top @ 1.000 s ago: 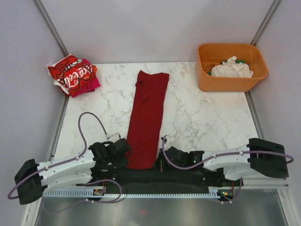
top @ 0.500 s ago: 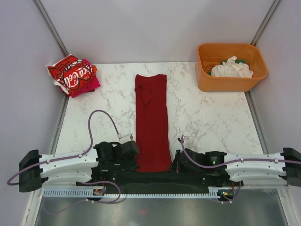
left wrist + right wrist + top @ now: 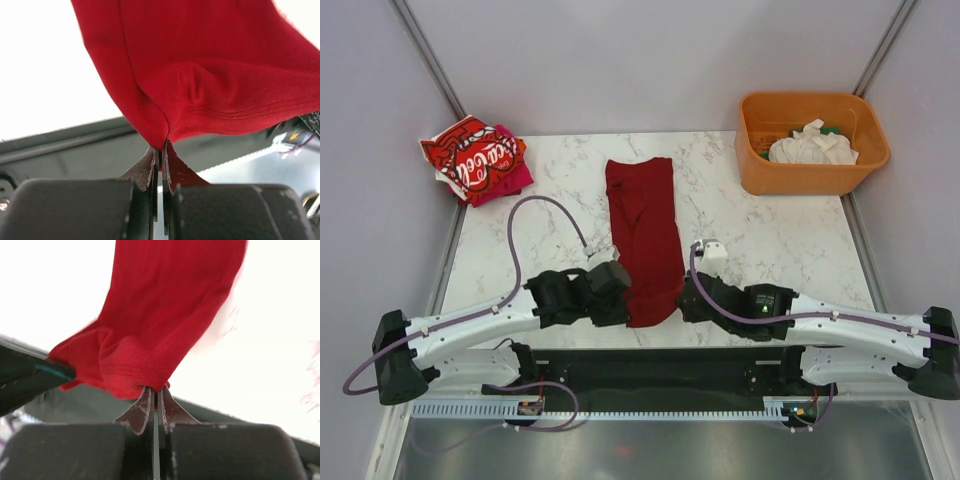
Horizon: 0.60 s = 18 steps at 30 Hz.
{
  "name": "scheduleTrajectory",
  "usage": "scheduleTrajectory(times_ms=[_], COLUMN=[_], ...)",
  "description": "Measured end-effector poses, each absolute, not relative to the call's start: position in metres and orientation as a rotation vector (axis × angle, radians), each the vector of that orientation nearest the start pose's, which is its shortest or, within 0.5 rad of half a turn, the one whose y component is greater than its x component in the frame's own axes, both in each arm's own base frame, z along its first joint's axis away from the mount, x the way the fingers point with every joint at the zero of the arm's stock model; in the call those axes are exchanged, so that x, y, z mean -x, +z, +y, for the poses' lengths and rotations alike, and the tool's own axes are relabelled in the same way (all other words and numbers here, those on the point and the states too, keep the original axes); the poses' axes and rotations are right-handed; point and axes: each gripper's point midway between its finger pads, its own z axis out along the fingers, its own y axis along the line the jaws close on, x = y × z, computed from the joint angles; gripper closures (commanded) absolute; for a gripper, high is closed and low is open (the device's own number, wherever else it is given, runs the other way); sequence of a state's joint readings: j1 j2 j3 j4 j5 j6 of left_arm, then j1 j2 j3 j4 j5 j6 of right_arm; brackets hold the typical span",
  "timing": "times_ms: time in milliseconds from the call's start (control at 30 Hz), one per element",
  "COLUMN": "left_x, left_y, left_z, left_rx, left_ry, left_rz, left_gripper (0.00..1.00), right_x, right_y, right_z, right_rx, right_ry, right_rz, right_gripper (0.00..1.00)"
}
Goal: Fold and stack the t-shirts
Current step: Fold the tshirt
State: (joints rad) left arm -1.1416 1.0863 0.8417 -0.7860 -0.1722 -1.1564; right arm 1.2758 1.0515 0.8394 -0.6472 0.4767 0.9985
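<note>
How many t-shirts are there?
4: a dark red one mid-table; a bright red lettered one on a magenta one, far left; a white one in the orange tub. More may be hidden.

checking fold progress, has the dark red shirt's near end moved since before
Yes. The dark red shirt's near end has moved farther from the base rail.

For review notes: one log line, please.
left tool: shut on dark red t-shirt, near corner | right tool: shut on other near corner
</note>
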Motion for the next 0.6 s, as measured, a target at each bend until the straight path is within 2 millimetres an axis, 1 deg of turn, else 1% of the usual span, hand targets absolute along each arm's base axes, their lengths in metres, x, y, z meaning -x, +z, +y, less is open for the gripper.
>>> scheduleTrajectory(times_ms=[100,233,300,400,600], left_x=[-0.131,-0.167,-0.185,-0.205,-0.244], left_y=[0.137,0.153,0.158,0.159,0.151], left_z=[-0.239,-0.226,-0.223,-0.224,-0.224], left_rx=[0.120,0.170,0.178,0.162,0.131], left_ry=[-0.581,-0.544,-0.520,-0.489,-0.429], left_rz=[2.650,2.593,2.579,2.583,2.616], left_gripper=[0.98,0.98,0.98,0.98,0.98], right_x=[-0.159,-0.191,-0.206,-0.226,-0.259], right_y=[0.161,0.164,0.164,0.162,0.154], right_z=[0.251,0.241,0.239,0.237,0.236], right_rx=[0.091,0.089,0.094,0.107,0.138], right_ry=[0.484,0.380,0.346,0.311,0.260], right_rz=[2.342,2.339,2.346,2.363,2.400], right_gripper=[1.00,1.00,1.00,1.00,1.00])
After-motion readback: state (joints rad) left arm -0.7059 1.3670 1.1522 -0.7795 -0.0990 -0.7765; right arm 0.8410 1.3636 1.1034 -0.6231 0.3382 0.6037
